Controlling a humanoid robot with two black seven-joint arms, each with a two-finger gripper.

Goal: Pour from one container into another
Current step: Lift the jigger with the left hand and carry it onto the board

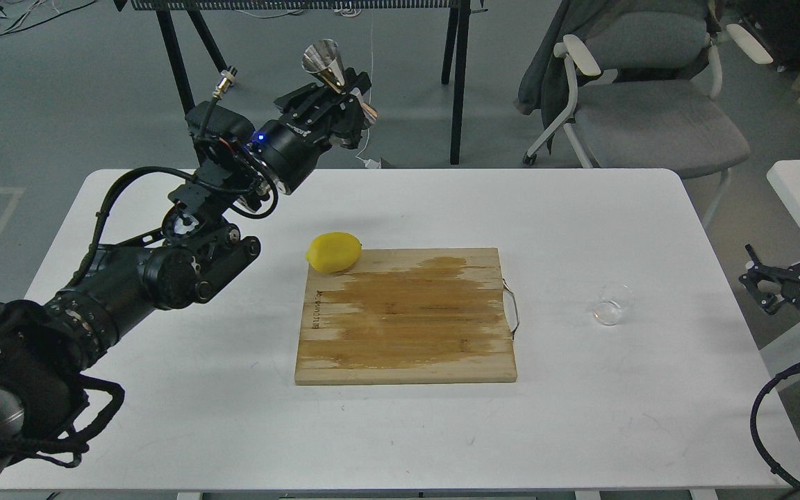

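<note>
The steel hourglass jigger (326, 64) is held high above the table's far side, tilted a little, with my left gripper (342, 97) shut around its waist. The small clear glass cup (612, 303) stands upright on the white table (164, 389), right of the cutting board and far from the jigger. My right gripper (792, 267) hovers past the table's right edge, level with the cup and right of it, its fingers spread open and holding nothing.
A wet-stained wooden cutting board (407, 316) with a metal handle lies mid-table. A yellow lemon (334, 251) rests at its far-left corner. A grey chair (650, 104) and black table legs (459, 76) stand beyond the table.
</note>
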